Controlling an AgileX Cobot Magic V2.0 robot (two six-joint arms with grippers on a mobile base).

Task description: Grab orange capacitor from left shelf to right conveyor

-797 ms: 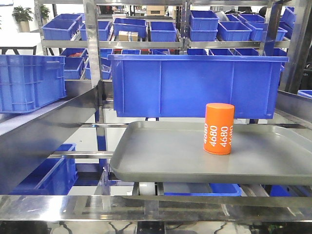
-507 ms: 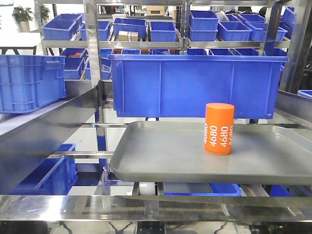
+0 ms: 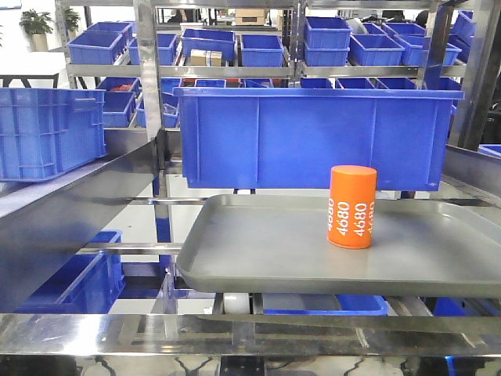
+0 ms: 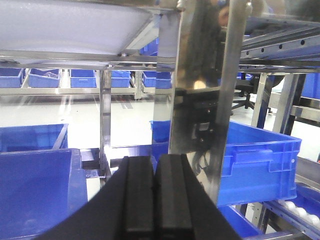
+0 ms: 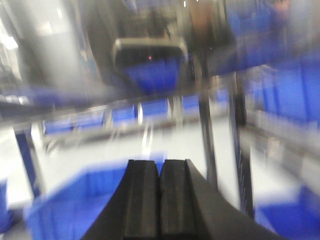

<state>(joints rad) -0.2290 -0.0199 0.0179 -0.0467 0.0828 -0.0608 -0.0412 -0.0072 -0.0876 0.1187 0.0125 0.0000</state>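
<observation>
The orange capacitor (image 3: 351, 207) stands upright on the grey tray (image 3: 258, 251) of the left shelf, right of the tray's middle, with white "4680" on its side. Neither gripper shows in the front view. In the left wrist view my left gripper (image 4: 154, 161) is shut with nothing between its black fingers, facing a steel upright (image 4: 200, 90) and blue bins. My right gripper (image 5: 160, 164) is also shut and empty; its view is blurred by motion, with blue bins behind. The right conveyor is out of view.
A large blue bin (image 3: 313, 137) sits just behind the tray. More blue bins (image 3: 47, 129) fill the shelves at left and the racks behind. A steel rail (image 3: 235, 325) runs across the front below the tray. A slanted steel panel (image 3: 70, 211) lies at left.
The front view is unchanged: the capacitor has stayed in place on the tray.
</observation>
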